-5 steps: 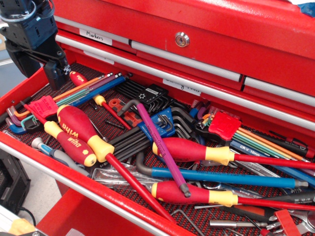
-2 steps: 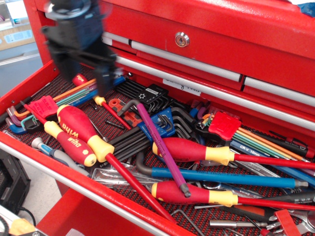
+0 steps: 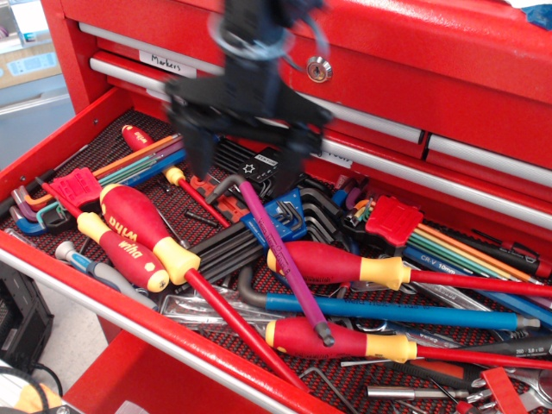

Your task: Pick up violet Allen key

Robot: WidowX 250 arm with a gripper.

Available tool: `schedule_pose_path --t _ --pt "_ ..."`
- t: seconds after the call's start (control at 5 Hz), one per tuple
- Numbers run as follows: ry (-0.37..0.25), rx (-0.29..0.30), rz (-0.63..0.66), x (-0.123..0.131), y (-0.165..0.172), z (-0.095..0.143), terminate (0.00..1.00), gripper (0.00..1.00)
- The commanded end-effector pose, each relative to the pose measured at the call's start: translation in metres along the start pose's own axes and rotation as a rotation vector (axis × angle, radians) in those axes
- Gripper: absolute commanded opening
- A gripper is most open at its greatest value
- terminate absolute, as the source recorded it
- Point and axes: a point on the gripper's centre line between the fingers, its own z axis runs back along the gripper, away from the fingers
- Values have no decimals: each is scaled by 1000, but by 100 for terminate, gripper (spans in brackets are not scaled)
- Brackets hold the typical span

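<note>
The violet Allen key (image 3: 281, 256) lies diagonally on the tool pile in the open red drawer. Its greyish short bent arm is at the upper left and its dark ball tip at the lower right, resting on a red-handled screwdriver (image 3: 323, 336). My black gripper (image 3: 244, 164) is motion-blurred and hovers just above the key's bent end, in front of the cabinet face. Its two fingers (image 3: 200, 155) stand wide apart with nothing between them. The gripper is open and does not touch the key.
Red-and-yellow Wiha screwdrivers (image 3: 138, 228) lie at left and centre. Rainbow hex key sets with red holders lie at far left (image 3: 73, 185) and right (image 3: 395, 220). Black hex keys (image 3: 259, 168) lie under the gripper. The drawer's front edge (image 3: 155, 332) and the locked drawer above (image 3: 319, 69) bound the space.
My gripper has swept from the drawer's far left corner to the right, and now hangs over the bent end of the violet key. The tools have not moved.
</note>
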Motion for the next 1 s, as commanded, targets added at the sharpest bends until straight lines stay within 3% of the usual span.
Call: schedule_pose_path --t 0.0,0.4,0.8 --pt "2 -44 64 0 -22 -18 0 100" --pt "11 -42 163 -5 -29 -64 0 100" --pt "-8 -87 204 -6 -29 -100 0 100"
